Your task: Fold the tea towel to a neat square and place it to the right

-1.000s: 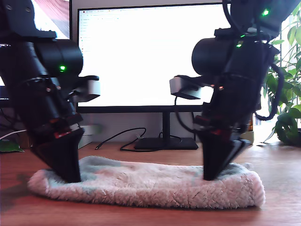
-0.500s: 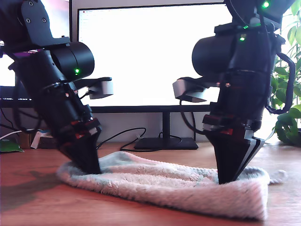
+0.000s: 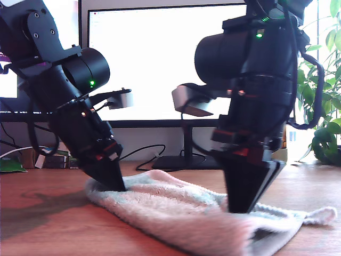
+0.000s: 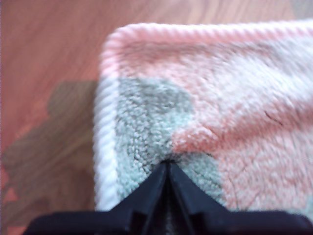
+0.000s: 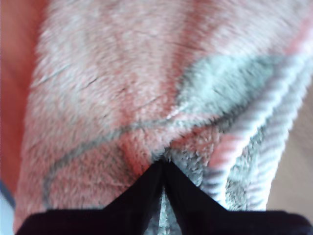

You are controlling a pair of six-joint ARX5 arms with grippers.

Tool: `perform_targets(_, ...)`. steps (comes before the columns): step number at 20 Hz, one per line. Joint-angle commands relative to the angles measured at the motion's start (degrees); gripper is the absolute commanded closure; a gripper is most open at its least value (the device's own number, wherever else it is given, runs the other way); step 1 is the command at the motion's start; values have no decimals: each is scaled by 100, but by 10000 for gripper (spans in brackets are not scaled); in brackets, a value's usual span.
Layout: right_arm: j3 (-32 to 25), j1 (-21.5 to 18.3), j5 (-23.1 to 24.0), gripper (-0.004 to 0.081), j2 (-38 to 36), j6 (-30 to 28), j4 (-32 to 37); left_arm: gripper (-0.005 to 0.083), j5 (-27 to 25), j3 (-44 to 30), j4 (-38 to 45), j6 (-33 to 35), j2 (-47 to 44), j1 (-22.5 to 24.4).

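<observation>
Towel [image 3: 181, 213] lies along lower middle of exterior view on wooden desk [image 3: 42, 234], two black grippers planted on it, bright monitor [image 3: 160, 58] behind; screen text unreadable. First wrist view: my first gripper [image 4: 167, 164] pinched closed on towel [image 4: 205, 112] near corded corner. Second wrist view: my second gripper [image 5: 163, 164] likewise clamped on towel [image 5: 122, 88] fold.

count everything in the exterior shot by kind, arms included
arms: 2
towel: 1
monitor: 2
plant: 1
table: 1
total: 7, plus some cables and small boxes
</observation>
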Motion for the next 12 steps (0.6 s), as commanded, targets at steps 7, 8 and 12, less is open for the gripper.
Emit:
perform_targets(7,-302,496,-297,782,293,437,35,798,-11,52,352,127,660,-219)
perform_targets(8,-269,529,-358,782,293,540,50,797,-7,101,356,127,734,-251)
perform_targets(12,-127,649,-496,782,293,1056,297,797,7,122,546,251,839,-361)
